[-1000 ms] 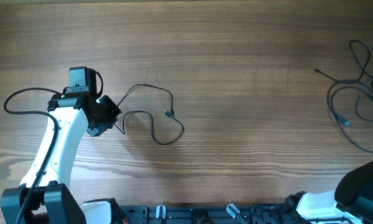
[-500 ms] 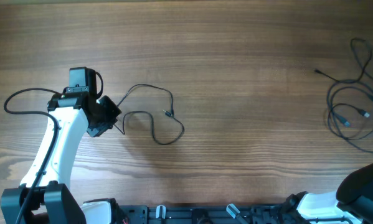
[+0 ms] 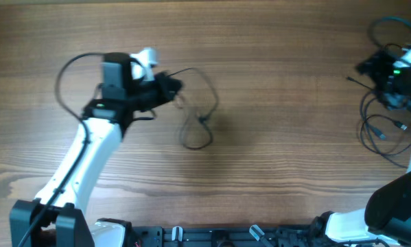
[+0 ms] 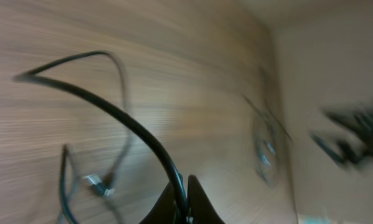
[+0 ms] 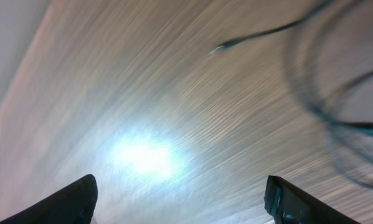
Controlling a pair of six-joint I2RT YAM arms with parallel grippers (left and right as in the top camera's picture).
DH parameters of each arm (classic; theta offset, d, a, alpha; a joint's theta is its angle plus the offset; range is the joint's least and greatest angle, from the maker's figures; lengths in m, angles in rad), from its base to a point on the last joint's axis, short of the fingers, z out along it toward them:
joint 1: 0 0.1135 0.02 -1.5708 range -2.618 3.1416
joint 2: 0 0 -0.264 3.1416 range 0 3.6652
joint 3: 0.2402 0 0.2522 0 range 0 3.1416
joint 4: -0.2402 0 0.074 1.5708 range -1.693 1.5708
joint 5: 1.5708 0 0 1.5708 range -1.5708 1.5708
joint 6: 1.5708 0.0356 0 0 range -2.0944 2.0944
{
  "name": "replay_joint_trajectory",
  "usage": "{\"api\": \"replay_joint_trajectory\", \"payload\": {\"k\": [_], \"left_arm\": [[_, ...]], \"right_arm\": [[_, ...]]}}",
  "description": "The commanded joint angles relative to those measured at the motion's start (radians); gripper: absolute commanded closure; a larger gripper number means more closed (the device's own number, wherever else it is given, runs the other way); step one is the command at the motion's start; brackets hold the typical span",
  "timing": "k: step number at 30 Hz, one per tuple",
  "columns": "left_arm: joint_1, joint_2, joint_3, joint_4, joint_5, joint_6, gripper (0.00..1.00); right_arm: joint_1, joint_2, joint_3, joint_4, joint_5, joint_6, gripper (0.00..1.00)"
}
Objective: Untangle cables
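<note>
One thin black cable [image 3: 200, 122] lies in a loose loop at the table's left centre. My left gripper [image 3: 169, 88] is shut on its upper end. In the left wrist view the fingertips [image 4: 181, 202] pinch the cable [image 4: 111, 112], which arcs up and left, and a small plug [image 4: 96, 184] lies below. More cables [image 3: 383, 134] lie coiled at the right edge. My right gripper [image 3: 364, 67] hovers well above them, open. In the right wrist view my right gripper [image 5: 181, 202] has its fingers wide apart with nothing between, a cable end [image 5: 248, 38] and blurred loops [image 5: 335, 109] ahead.
Bare wooden tabletop [image 3: 280, 151] stretches between the two cable groups. The arms' mounting rail [image 3: 219, 237] runs along the near edge. The left arm's own thicker wire [image 3: 71, 68] arcs beside its wrist.
My left arm swung up and to the right, dragging its cable into a narrower loop. My right arm came into view over the right-hand coils, and its jaws opened.
</note>
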Motion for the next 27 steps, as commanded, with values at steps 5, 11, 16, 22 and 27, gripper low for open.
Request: {"api": "replay_joint_trajectory", "payload": {"k": [5,11,16,22,27], "left_arm": [[-0.266,-0.011,0.004,-0.053,-0.136,0.202,0.25],[-0.214,-0.011,0.004,-0.295,-0.472,0.201,0.25],[-0.112,-0.011,0.004,-0.392,-0.575,0.196,0.32],[0.064,-0.011,0.004,-0.424,-0.578,0.088,0.30],[0.177,-0.011,0.003,-0.481,-0.578,0.012,0.26]], "right_arm": [[0.253,0.006,0.008,-0.017,-0.032,-0.114,0.08],[0.440,0.006,0.008,-0.017,-0.031,-0.165,0.08],[0.583,0.011,0.008,-0.016,-0.031,-0.161,0.08],[0.764,0.072,0.008,-0.011,-0.031,-0.077,0.09],[0.931,0.176,0.008,0.048,-0.031,-0.028,0.10]]}}
